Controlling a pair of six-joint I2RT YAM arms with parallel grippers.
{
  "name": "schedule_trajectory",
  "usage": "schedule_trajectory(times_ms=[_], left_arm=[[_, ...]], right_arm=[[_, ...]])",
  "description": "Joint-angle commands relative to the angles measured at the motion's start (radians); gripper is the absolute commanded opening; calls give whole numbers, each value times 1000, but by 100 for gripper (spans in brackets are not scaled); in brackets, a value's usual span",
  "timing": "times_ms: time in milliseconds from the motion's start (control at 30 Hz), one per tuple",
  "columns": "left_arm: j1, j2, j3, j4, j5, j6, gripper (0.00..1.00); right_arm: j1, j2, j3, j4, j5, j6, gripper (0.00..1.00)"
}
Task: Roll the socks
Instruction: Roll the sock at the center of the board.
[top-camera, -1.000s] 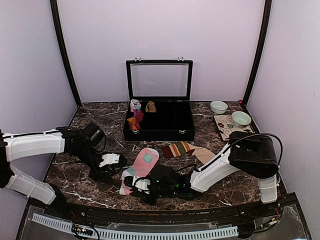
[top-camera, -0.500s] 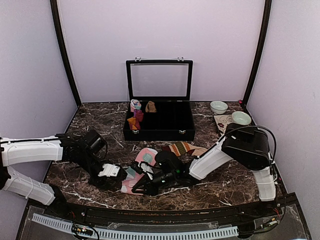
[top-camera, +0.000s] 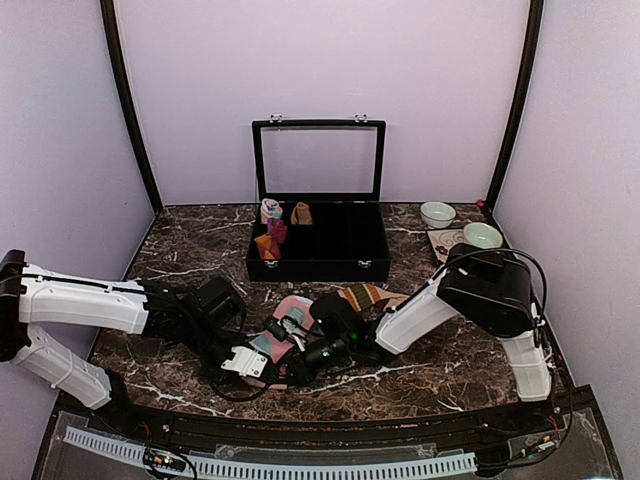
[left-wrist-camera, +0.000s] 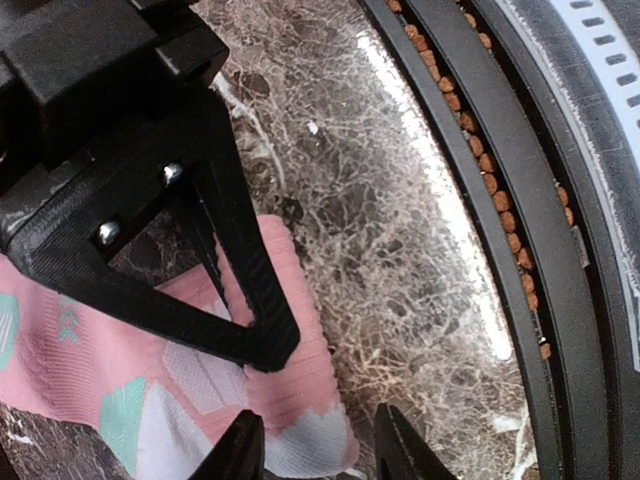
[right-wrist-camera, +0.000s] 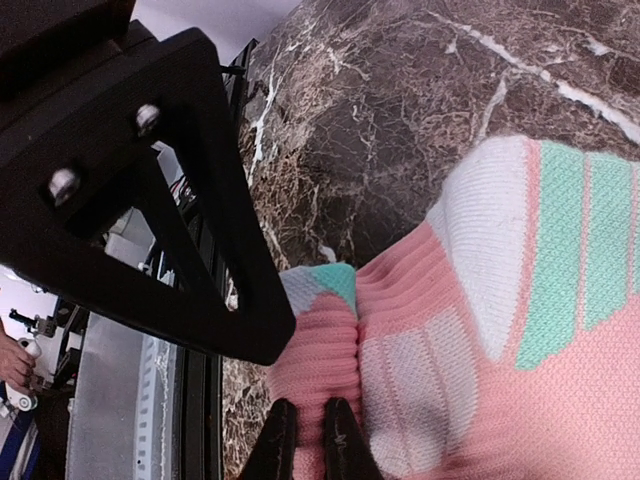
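Seen from above, the pink knit sock pair with mint and white patches (top-camera: 293, 313) lies near the front edge of the brown marble table (top-camera: 180, 250). Its long axis runs front-left to back-right, and both arms cover most of it. The left gripper (top-camera: 258, 368) and right gripper (top-camera: 288, 338) meet at its near end. The red-brown-cream striped sock pair (top-camera: 360, 295) lies just behind, partly under the right arm. Bare marble shows on either side.

In the left wrist view, the left gripper (left-wrist-camera: 318, 455) has its jaws apart, straddling the pink pair's (left-wrist-camera: 180, 385) white-tipped end. The black front rail (left-wrist-camera: 520, 200) is close, and the fingertips are cut off at the bottom edge.

In the right wrist view, the right gripper (right-wrist-camera: 310, 442) is clenched on a pink fold (right-wrist-camera: 320, 360).
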Motion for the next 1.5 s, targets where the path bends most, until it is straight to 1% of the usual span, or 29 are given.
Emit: schedule_trajectory(times_ms=[0, 67, 167, 267, 333, 400, 467, 500, 533, 567, 667, 767, 933, 1067, 1133, 1200, 1300, 1333, 1400, 1433, 1467], left_arm=[[-35, 49, 9, 32, -86, -33, 39], [-42, 90, 17, 33, -116, -51, 37], [-43, 121, 14, 49, -139, -72, 30], [-43, 104, -14, 91, -144, -81, 29], [-43, 103, -28, 106, -145, -89, 28], [-43, 118, -37, 102, -137, -92, 25], [-43, 131, -47, 97, -135, -93, 22], [-43, 137, -51, 91, -132, -94, 21], [-41, 143, -53, 87, -132, -94, 20], [-41, 149, -57, 75, -123, -88, 20], [-36, 184, -46, 28, -81, -90, 21], [-31, 199, -47, 17, -60, -96, 21], [-26, 199, -42, -9, -55, -77, 21], [2, 230, -13, -43, -22, -83, 21], [35, 252, 8, -65, 16, -92, 21], [74, 278, 32, -86, 52, -96, 21], [129, 310, 68, -120, 104, -94, 21], [144, 320, 78, -130, 120, -93, 22], [158, 352, 99, -152, 151, -89, 21], [162, 371, 113, -166, 166, -87, 21], [164, 394, 129, -184, 177, -87, 21]], right_arm=[[-7, 119, -52, -300, 26, 75, 4], [-9, 120, -48, -294, 20, 84, 5], [-11, 120, -48, -295, 21, 88, 5], [-11, 119, -50, -295, 23, 89, 6], [-12, 117, -51, -292, 25, 91, 8], [-12, 109, -56, -285, 31, 95, 12], [-14, 92, -67, -265, 41, 101, 27], [-14, 80, -76, -261, 50, 100, 53], [-15, 64, -83, -257, 64, 99, 93], [-16, 50, -90, -258, 76, 97, 99], [-22, 10, -92, -280, 110, 72, 99], [-25, -40, -121, -312, 173, 45, 99], [-26, -177, -230, -402, 364, -12, 99], [-25, -346, -333, -459, 623, -59, 99], [-18, -438, -393, -446, 752, -70, 99], [10, -540, -446, -433, 941, -79, 99], [90, -723, -512, -346, 1190, -172, 99], [96, -761, -526, -309, 1248, -189, 99], [84, -789, -550, -253, 1376, -143, 99], [79, -782, -540, -264, 1438, -79, 99], [73, -774, -527, -302, 1447, -22, 100]])
